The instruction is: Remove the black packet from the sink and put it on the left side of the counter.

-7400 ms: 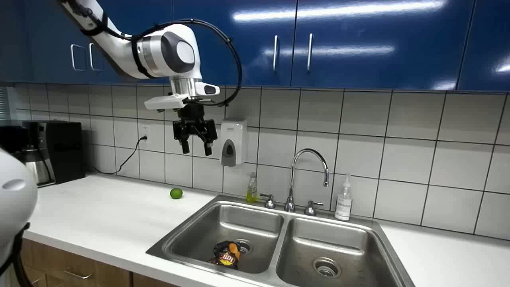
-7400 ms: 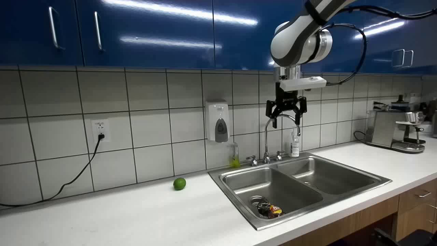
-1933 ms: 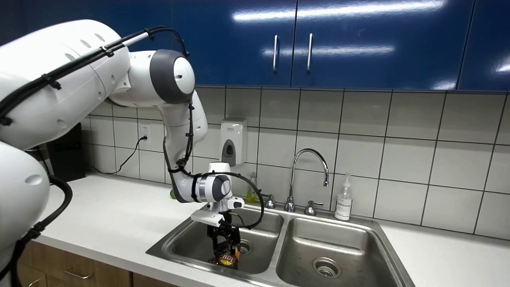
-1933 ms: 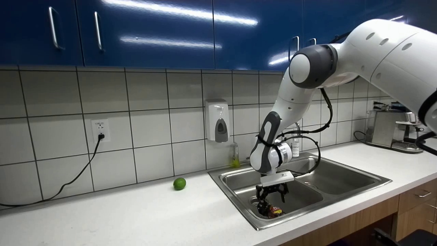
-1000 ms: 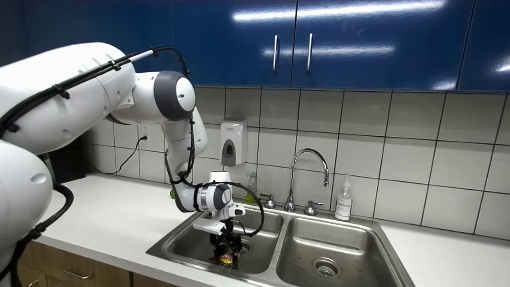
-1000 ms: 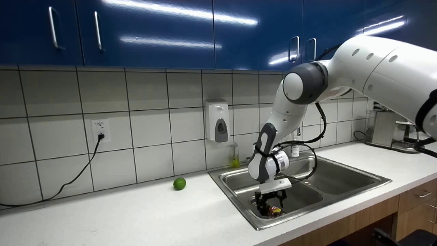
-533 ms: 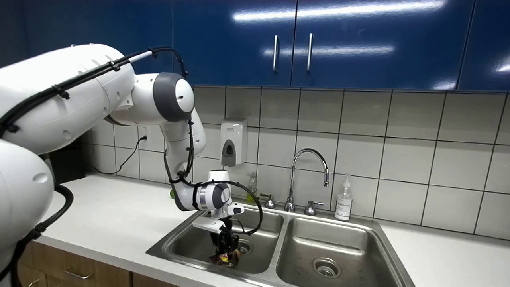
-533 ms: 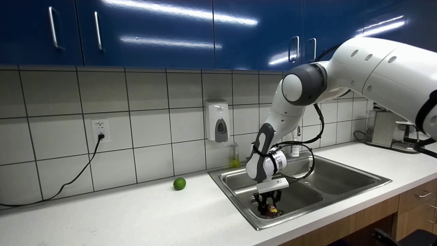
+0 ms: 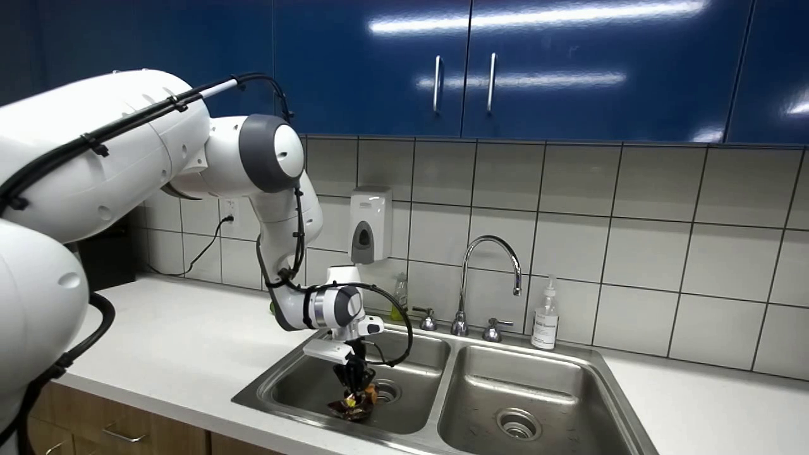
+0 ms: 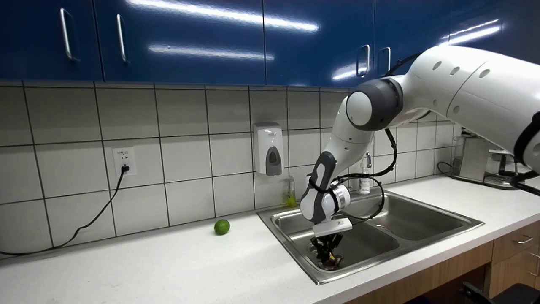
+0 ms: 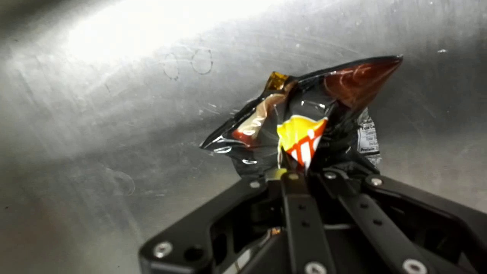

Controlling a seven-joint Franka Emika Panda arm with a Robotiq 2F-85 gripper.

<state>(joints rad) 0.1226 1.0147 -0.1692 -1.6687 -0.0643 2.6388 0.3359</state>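
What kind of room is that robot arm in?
Most likely a kitchen: there's a double sink with a tall curved tap, and blue cupboards above. Whether it's in a home or an office, I can't tell.

We see glossy, crinkled plastic film on the packet (image 11: pixel 300 121) between the 2 matt fingers (image 11: pixel 296 190); below them, we find a scuffed, satin metal sink (image 11: pixel 114 140); well above them, the cabinets (image 9: pixel 379 82) look smooth and high-gloss.

Glare streaks the blue cabinets (image 9: pixel 537 54).
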